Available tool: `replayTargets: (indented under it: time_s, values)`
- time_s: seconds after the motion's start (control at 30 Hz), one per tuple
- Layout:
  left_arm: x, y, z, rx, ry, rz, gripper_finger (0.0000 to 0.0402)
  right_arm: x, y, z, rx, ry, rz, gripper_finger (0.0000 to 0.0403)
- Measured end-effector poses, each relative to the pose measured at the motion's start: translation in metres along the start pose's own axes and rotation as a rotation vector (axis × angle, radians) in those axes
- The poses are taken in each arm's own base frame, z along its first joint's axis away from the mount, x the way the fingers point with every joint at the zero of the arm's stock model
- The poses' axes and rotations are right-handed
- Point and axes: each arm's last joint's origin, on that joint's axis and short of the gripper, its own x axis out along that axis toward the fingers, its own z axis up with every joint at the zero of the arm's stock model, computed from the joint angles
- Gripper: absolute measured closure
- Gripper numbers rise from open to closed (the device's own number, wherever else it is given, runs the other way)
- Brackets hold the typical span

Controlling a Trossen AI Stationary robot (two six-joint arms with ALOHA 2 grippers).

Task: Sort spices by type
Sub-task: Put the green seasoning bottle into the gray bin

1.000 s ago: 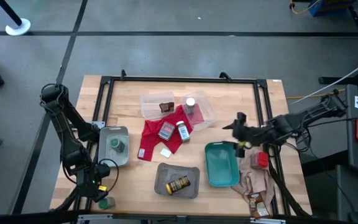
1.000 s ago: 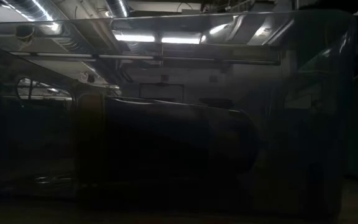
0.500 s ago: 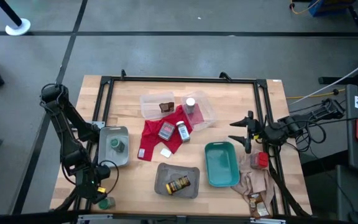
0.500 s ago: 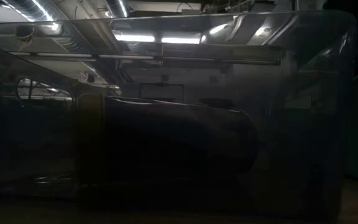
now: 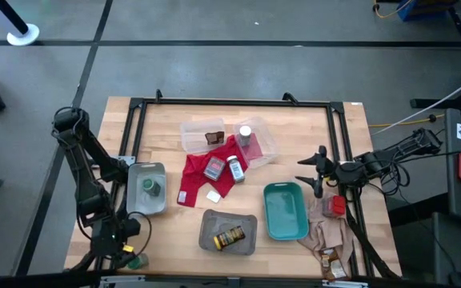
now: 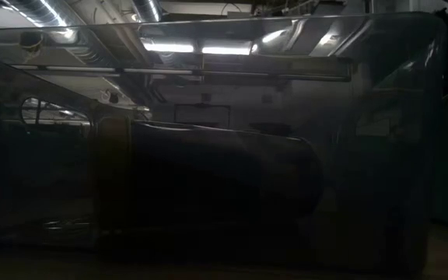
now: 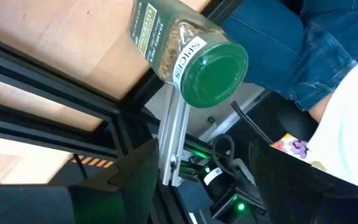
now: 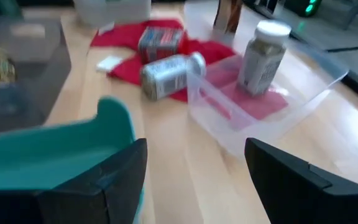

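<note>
Left claw (image 5: 126,246): hovering at the near-left corner of the bench (image 5: 166,240), fingers parted, gripping nothing.
Green-lidded jar (image 7: 188,53): standing upright at the bench edge, just ahead of the left claw, lid facing up.
Grey tray, left (image 5: 133,186): holding another green-lidded jar (image 5: 150,188); judging this the destination.
Right claw (image 5: 317,174): hanging spread and empty just beyond the teal tray (image 5: 282,224), near the right rail.
Other spices: yellow-labelled jar (image 5: 230,237) lying in the near grey tray; tin (image 5: 214,167) and bottle (image 5: 235,169) resting on the red cloth (image 5: 192,182); bottle (image 8: 261,55) standing in the clear tray (image 8: 303,106).
Step in hand: judging left claw lining up on the edge jar.
Advice: closing across the jar body, not the lid; approaching from the bench side, avoiding nudging it over the edge; lifting clear before swinging to the tray.
</note>
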Motion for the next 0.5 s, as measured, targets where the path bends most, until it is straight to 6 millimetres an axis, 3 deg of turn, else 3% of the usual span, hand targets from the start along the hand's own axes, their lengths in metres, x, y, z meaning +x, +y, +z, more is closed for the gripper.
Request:
replayTargets:
  time_s: [0.5]
  values:
    - [0.0003, 0.0002, 0.0002, -0.029, -0.071, -0.031, 0.0169, -0.0004, -0.0044, -0.0079, -0.011, 0.059, -0.086, 0.0132]
